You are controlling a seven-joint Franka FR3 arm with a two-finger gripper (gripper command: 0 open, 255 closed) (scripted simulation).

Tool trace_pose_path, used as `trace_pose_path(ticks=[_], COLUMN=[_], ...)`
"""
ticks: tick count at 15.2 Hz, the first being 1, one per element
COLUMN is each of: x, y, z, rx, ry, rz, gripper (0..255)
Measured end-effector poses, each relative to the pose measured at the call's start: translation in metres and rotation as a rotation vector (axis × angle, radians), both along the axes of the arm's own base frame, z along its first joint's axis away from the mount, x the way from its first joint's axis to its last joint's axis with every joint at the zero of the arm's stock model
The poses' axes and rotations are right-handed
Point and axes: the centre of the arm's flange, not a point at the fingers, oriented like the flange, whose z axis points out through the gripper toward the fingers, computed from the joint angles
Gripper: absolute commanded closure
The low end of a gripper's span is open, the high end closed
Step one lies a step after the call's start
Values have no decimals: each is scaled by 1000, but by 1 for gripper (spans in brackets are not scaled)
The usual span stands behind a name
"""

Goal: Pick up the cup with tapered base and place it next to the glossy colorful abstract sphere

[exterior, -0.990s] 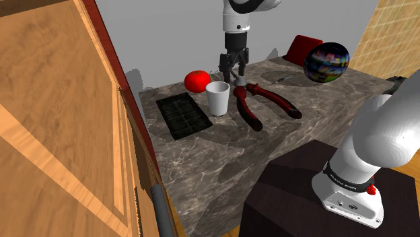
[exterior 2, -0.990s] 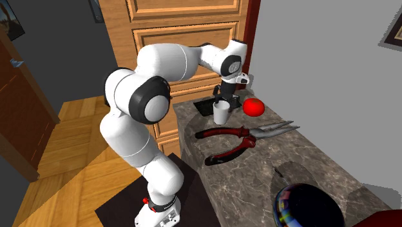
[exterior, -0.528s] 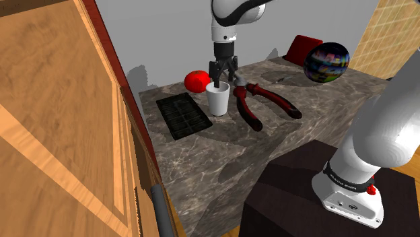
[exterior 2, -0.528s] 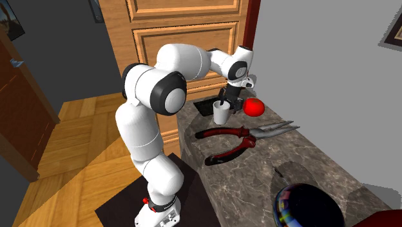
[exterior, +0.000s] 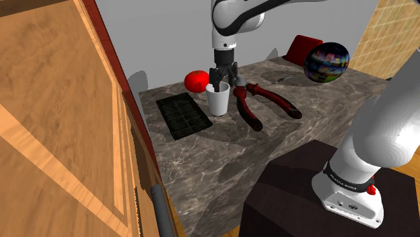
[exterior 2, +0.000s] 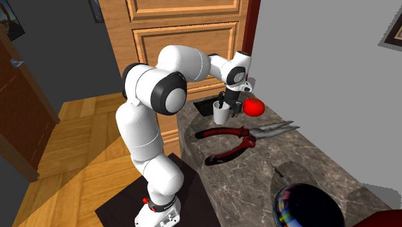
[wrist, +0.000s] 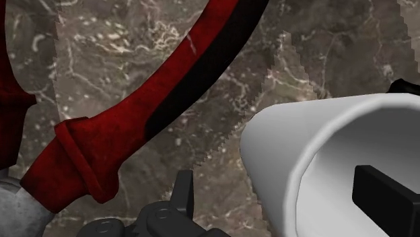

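Cup (exterior: 218, 99), white, upright on marbled bench (exterior: 222, 155), noted just beside red-handled pliers (exterior: 286, 108). Gripper (exterior: 223, 79) seen directly over cup rim. Fingers (wrist: 387, 195) set apart, not closed: one observed inside cup, cup wall betw. them; contact w/ wall not confirmable. Red tomato (exterior: 196, 81) recorded near pliers, beyond cup. Glossy multicolour sphere (exterior: 326, 62) located well apart from pliers, opp. side from cup.

One each: cup (exterior: 217, 101), sphere (exterior: 326, 62), tomato (exterior: 196, 81), pliers (exterior: 264, 105), black slab (exterior: 182, 116).
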Motion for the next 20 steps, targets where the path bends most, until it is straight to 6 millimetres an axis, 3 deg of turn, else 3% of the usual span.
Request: trace_pose_path(ticks=[3,4,14,20], x=[0,0,0,0], y=[0,0,0,0], z=[0,0,0,26], rx=[0,0,0,0], ry=[0,0,0,0], rz=[0,0,0,0], gripper=[0,255,255,255])
